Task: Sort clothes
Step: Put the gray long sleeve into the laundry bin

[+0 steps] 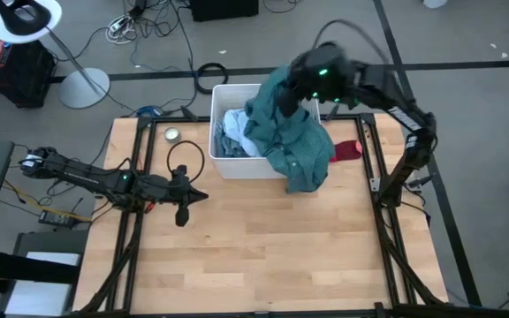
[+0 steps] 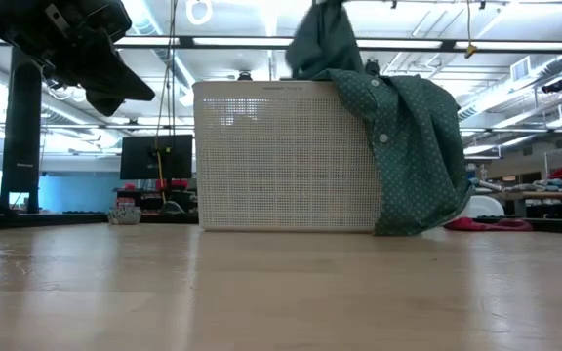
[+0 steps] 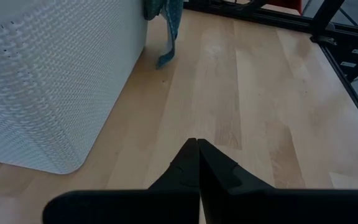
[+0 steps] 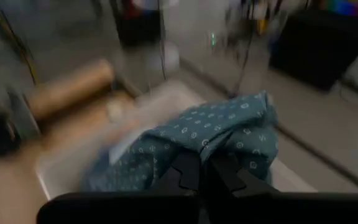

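A teal dotted shirt drapes over the near right corner of the white bin and hangs down its outer wall to the table; it also shows in the low view. Light blue clothes lie inside the bin. A small red garment lies on the table right of the bin. My right gripper is above the bin, shut on the shirt. My left gripper is shut and empty over the table left of the bin's near side. My right gripper pinches a bunched fold of the teal shirt between its two fingers, from above. The shirt's upper part is lifted over the bin; the rest hangs slack over the bin's rim, its lower end at the table.
A small round metal object lies on the table left of the bin. Bare wood stretches across the table's near half. Black frame rails run along the table's left and right edges.
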Available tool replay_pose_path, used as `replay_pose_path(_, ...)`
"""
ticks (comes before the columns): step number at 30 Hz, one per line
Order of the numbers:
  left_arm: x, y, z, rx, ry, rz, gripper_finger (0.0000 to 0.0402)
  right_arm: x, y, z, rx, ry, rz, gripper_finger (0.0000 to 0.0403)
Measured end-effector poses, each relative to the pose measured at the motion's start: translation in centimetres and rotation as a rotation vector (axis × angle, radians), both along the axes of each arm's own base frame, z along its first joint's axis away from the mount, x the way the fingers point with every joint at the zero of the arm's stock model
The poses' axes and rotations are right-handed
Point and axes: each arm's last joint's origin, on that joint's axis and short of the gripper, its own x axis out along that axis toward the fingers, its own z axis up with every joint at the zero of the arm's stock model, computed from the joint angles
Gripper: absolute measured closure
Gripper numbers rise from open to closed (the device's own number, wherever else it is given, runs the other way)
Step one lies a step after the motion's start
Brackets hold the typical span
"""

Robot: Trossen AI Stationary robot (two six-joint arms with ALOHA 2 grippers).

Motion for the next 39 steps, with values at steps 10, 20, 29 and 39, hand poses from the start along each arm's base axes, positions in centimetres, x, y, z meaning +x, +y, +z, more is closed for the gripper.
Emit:
replay_pose_path(10,0.0,0.0,0.0,0.0,-0.002,0.0,0.0401,6.9,-2.4,-11.3,0.215,0.369,0.023,0.0401)
replay_pose_path(20,0.0,0.0,0.0,0.0,0.0,0.0,0.0401,11.3,-6.1,-22.0,0.416,0.608,-0.013,0.039)
replay_pose_path(29,0.0,0.0,0.0,0.0,0.0,0.0,0.0401,13.4,-7.5,-26.7,0.568,0.591,0.05,0.0313)
replay_pose_path(39,0.0,0.0,0.0,0.0,0.001,0.0,0.0401,11.2,-6.6,-20.5,0.477,0.473,0.071,0.0248)
